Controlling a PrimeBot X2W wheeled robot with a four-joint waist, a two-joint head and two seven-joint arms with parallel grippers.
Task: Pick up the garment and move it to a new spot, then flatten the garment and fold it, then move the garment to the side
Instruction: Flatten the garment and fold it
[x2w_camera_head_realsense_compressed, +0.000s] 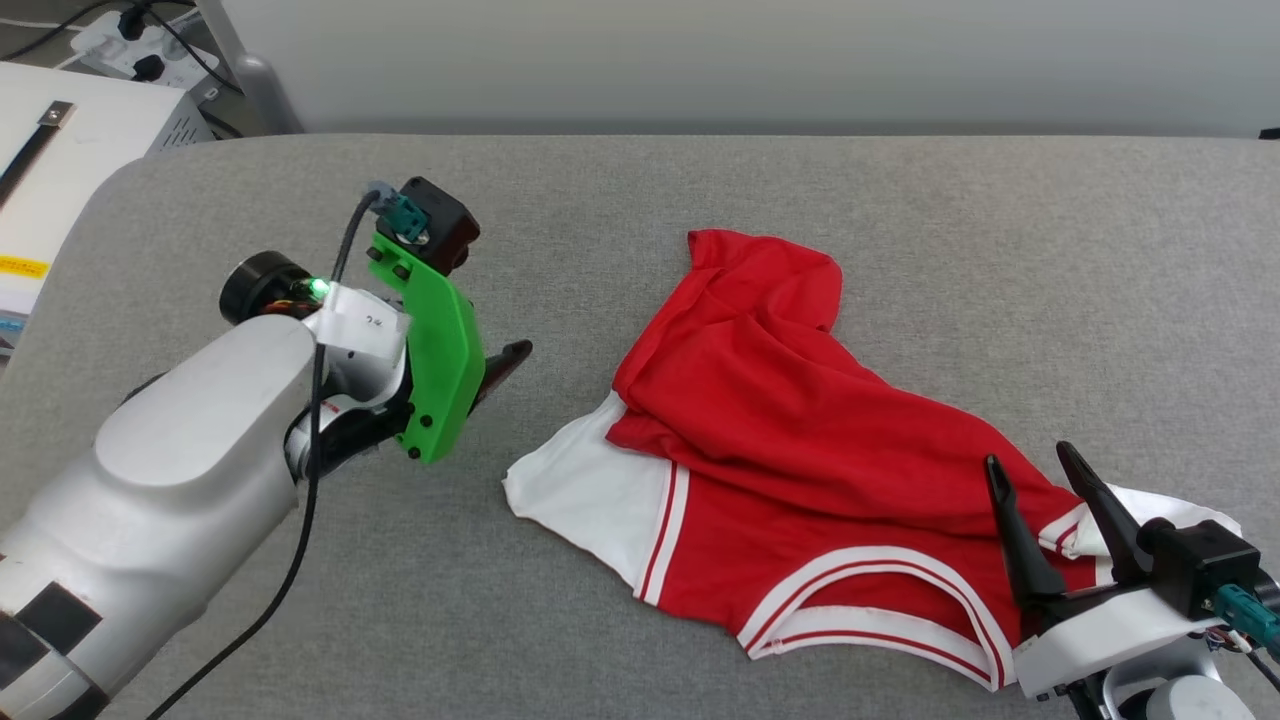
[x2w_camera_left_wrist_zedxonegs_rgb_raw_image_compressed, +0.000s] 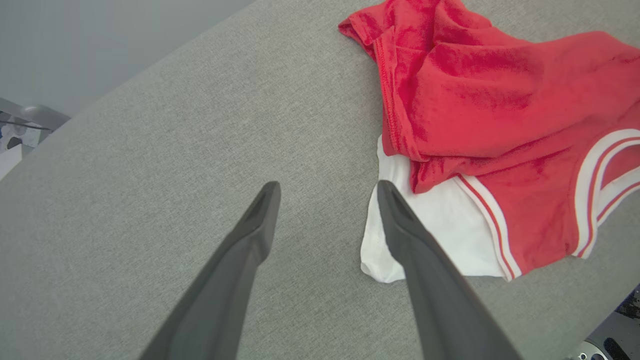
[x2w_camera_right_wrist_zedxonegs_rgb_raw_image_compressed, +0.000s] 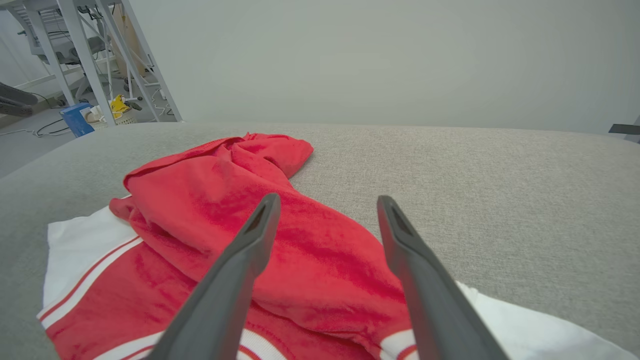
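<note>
Two hands, both spread, nothing pinched. The left hand sits off the cloth at centre-left of the head view, tips aimed toward the white sleeve. In the left wrist view one finger overlaps that sleeve's edge; can't tell if it touches. The right hand is at lower right of the head view, over the other shoulder of the garment.

The garment lies on the grey bench, centre to lower right of the head view, crumpled. The red body is folded over itself in a diagonal ridge, the hem is bunched at upper centre, and the collar is near the bottom edge. No lettering shows, so can't tell which face is up.

Risks as I read them:
- Multi-layer pinch: the ridge is stacked cloth, so closing there likely takes several layers and the shirt lifts as a wad that won't flatten.
- Uneven grab: sleeve in one hand and body in the other means it hangs twisted and lands worse.
- Shallow bite on the thin sleeve edge could slip out mid-lift.
- The far sleeve is partly hidden behind the right hand in the head view, so seam position there is a guess.
- The collar is close to the frame bottom and the bench edge isn't in view; a pull that way might drag cloth over it.
- The loose black cable on the left arm could snag or sweep fabric.
</note>
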